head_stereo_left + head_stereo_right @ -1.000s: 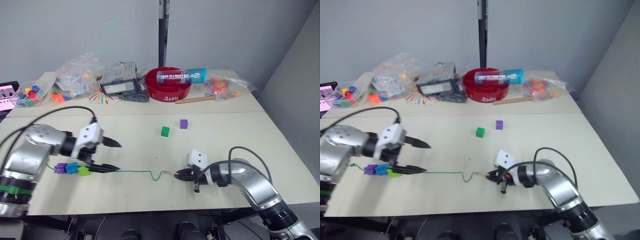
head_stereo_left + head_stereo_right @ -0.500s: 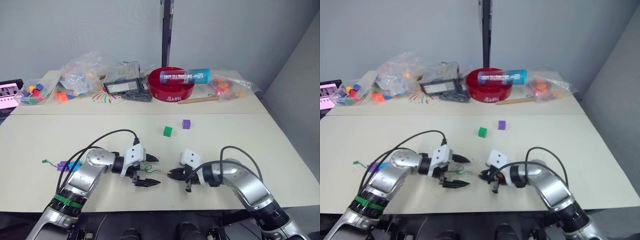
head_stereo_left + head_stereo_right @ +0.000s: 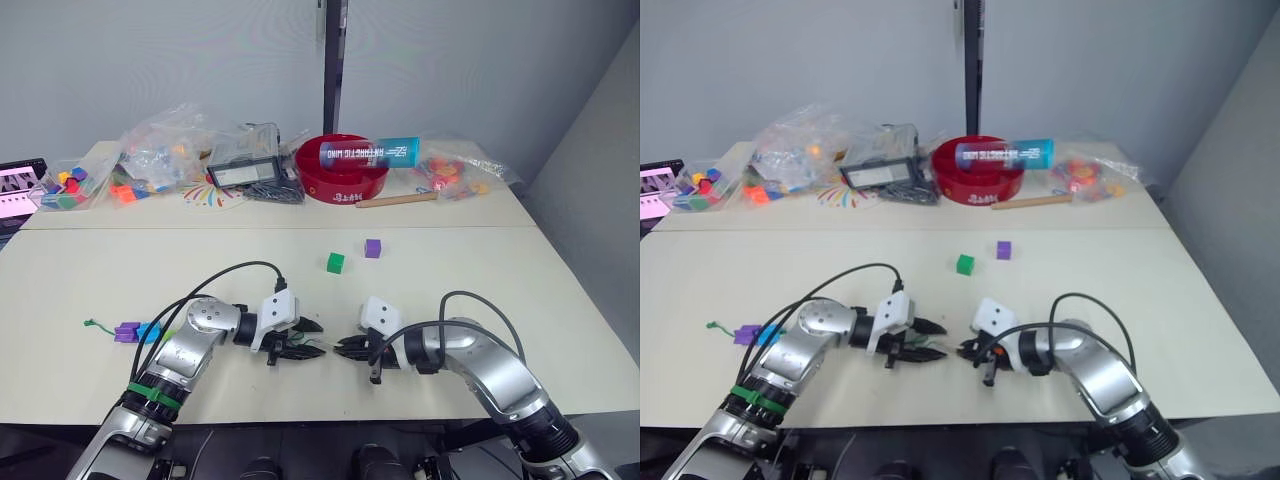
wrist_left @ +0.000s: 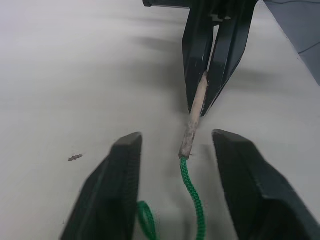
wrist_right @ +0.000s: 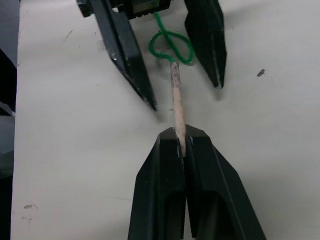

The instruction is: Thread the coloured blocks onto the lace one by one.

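Purple and blue blocks sit threaded on the lace, far from its pale tip. The left gripper straddles that tip, fingers wide. The right gripper pinches it, apparently presenting it. Two blocks lie beyond, unthreaded.

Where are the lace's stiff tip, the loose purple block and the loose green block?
lace tip (image 5: 176, 102): right wrist view, mid-length of the pale stiff end.
loose purple block (image 3: 372, 248): left eye view, centre of the cube.
loose green block (image 3: 334, 262): left eye view, centre of the cube.
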